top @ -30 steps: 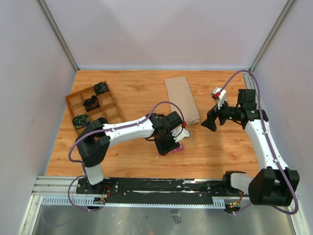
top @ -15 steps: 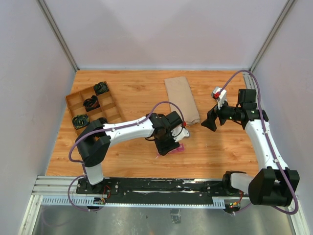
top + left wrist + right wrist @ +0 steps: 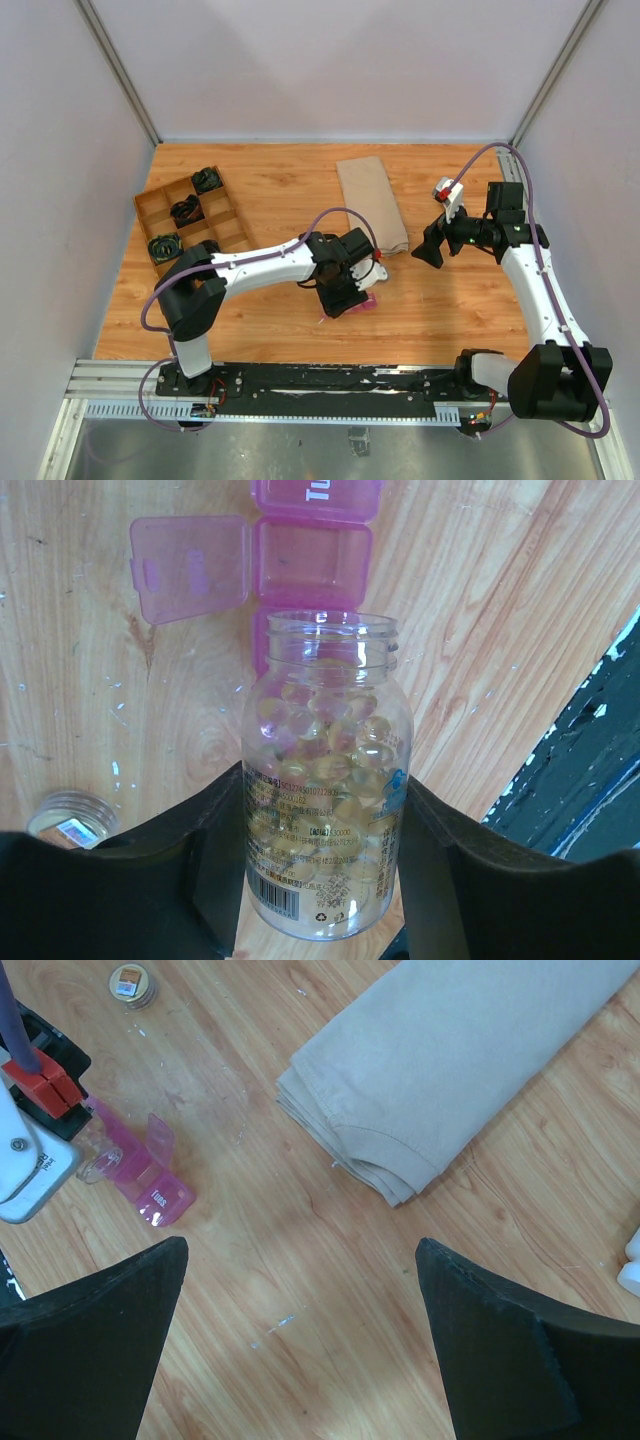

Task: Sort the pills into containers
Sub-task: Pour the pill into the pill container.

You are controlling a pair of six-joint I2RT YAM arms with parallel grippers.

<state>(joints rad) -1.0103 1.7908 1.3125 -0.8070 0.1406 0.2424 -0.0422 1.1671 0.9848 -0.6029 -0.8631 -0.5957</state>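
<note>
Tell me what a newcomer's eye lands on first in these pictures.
The left gripper clamps an uncapped clear bottle of golden capsules, its mouth pointing at the pink containers, one lid flipped open. A cap lies loose beside the bottle. Further right lies a folded beige cloth, with the right gripper hanging wide open near it.
</note>
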